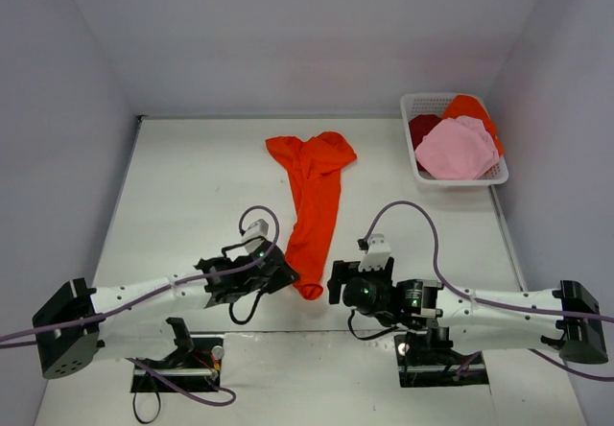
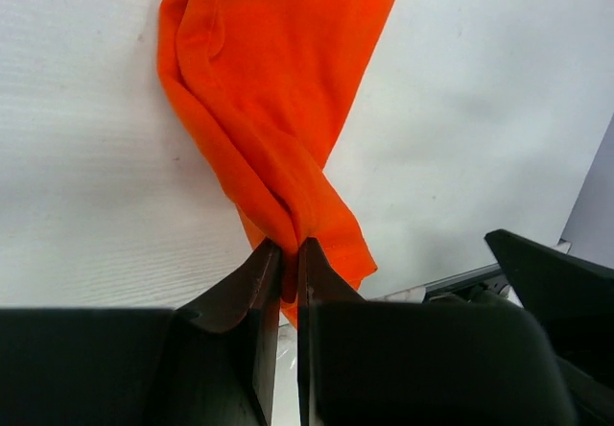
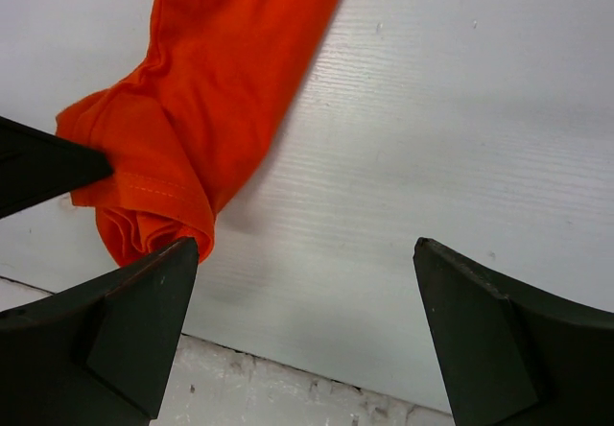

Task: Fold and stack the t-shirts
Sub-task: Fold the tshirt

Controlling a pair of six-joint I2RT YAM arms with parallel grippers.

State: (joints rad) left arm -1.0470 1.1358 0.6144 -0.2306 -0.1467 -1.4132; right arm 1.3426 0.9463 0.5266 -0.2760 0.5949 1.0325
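The left wrist view alone shows the left jaws pinching the near tip of the long bright orange-red cloth t-shirt (image 2: 259,90) lying mid-bench (image 1: 192,186). The right wrist view shows the right jaws spread wide, one finger just beside that end. Only overhead appears the white plastic lattice basket (image 1: 459,183), far right, holding three shirts: light pink (image 1: 456,150), dark red (image 1: 422,127) and orange (image 1: 470,107). That makes four shirts and one basket.

My fingers (image 2: 240,292) are black. The orange-red t-shirt (image 1: 315,201) is plain, the table (image 1: 192,186) white. The white basket (image 1: 460,181) shows a pink shirt (image 1: 456,150), dark red shirt (image 1: 422,127) and orange shirt (image 1: 470,109).
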